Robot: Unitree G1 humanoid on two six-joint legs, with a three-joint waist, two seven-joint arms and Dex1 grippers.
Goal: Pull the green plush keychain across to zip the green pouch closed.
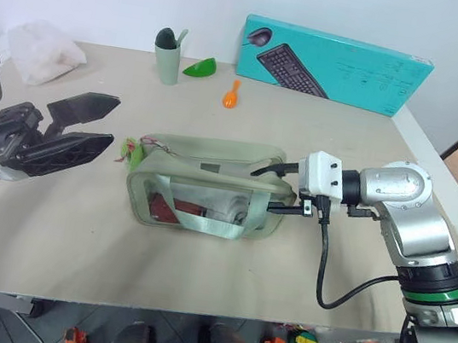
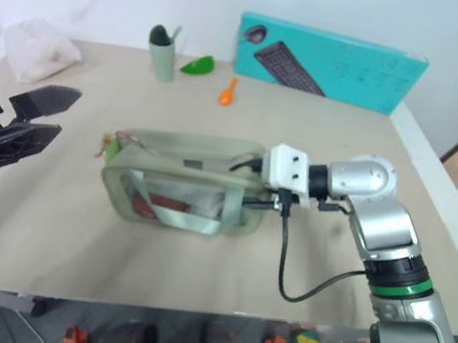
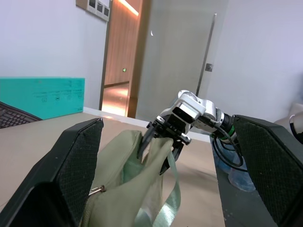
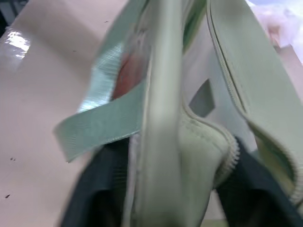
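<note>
The green pouch (image 1: 202, 180) lies on its side mid-table, clear window toward me, red items inside. The green plush keychain (image 1: 131, 151) sits at the pouch's left end, fuzzy green with pink bits. My left gripper (image 1: 113, 124) hovers open just left of the keychain, pointing at it without touching. At the pouch's right end, my right gripper (image 1: 265, 187) has its fingers spread, one on each side of the pouch's end. In the right wrist view the pouch's seam and zipper edge (image 4: 227, 156) lie between the dark fingers (image 4: 99, 189). The left wrist view shows the pouch (image 3: 128, 189) between my wide-apart left fingers.
A teal keyboard box (image 1: 331, 64) leans on the back wall. A sage cup (image 1: 168, 55), a green leaf-shaped piece (image 1: 200, 67) and an orange scoop (image 1: 231, 96) stand behind the pouch. A white plastic bag (image 1: 44, 51) lies back left. A black cable (image 1: 326, 272) hangs from my right wrist.
</note>
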